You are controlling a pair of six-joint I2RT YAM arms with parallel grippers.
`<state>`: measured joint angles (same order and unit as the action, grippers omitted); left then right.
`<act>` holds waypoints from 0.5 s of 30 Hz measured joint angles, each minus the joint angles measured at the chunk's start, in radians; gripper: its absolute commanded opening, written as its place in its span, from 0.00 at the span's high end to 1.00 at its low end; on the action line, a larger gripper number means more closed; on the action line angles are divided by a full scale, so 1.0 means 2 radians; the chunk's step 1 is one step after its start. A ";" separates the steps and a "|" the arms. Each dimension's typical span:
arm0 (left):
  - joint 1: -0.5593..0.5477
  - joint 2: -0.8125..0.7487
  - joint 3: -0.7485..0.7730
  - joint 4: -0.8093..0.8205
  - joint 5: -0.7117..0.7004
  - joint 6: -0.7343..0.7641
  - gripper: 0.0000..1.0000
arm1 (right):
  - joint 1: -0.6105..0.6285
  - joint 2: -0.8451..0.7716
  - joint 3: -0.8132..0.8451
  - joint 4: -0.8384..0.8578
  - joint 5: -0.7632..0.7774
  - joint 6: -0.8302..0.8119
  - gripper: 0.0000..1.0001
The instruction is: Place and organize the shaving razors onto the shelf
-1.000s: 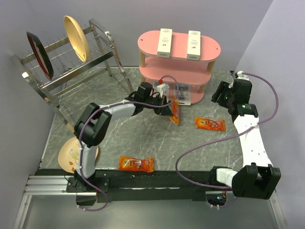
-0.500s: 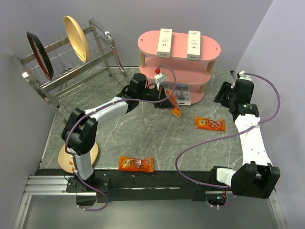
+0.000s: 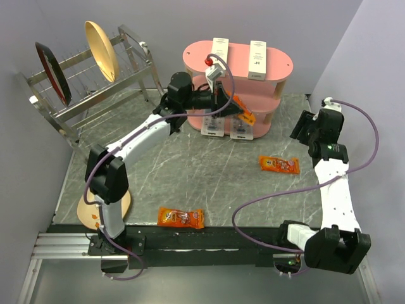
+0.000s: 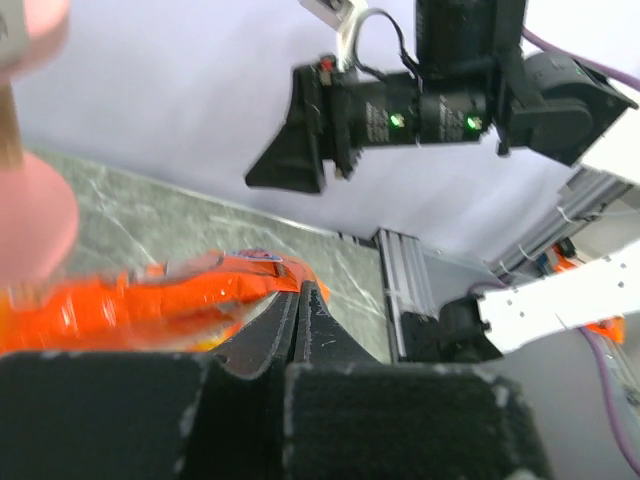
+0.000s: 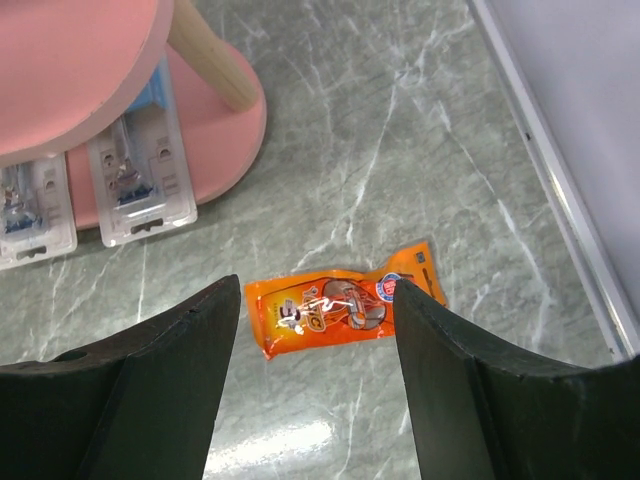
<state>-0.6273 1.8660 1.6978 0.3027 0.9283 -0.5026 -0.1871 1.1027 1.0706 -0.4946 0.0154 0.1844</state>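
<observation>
Pinching an orange packet [image 3: 245, 116] between shut jaws, left gripper [image 3: 233, 109] is hovering by the middle tier of the shelf [image 3: 278, 63]. Left razor [image 3: 213, 125] and right razor [image 3: 242, 126] are lying side by side on the bottom tier, near ends overhanging. Right gripper [image 3: 304, 126] is hanging wide open, empty, right of the shelf; second packet [image 3: 279, 165] is lying near it.

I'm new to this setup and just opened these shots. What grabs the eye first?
The pink shelf at the far side of the table stands out, with two white boxes on top and two razor packs side by side on its bottom tier. Just in front of it, the left gripper holds an orange snack packet in the air. The right gripper, open, points toward another orange packet lying on the table.
</observation>
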 measured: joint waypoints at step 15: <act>-0.004 0.136 0.084 0.007 -0.006 0.001 0.99 | -0.020 -0.003 -0.006 0.000 0.001 -0.004 0.30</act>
<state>-0.6361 2.1372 1.8648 0.3164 0.9165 -0.4999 -0.2276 1.0966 1.0595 -0.4950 0.0181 0.1768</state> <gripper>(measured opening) 0.021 0.698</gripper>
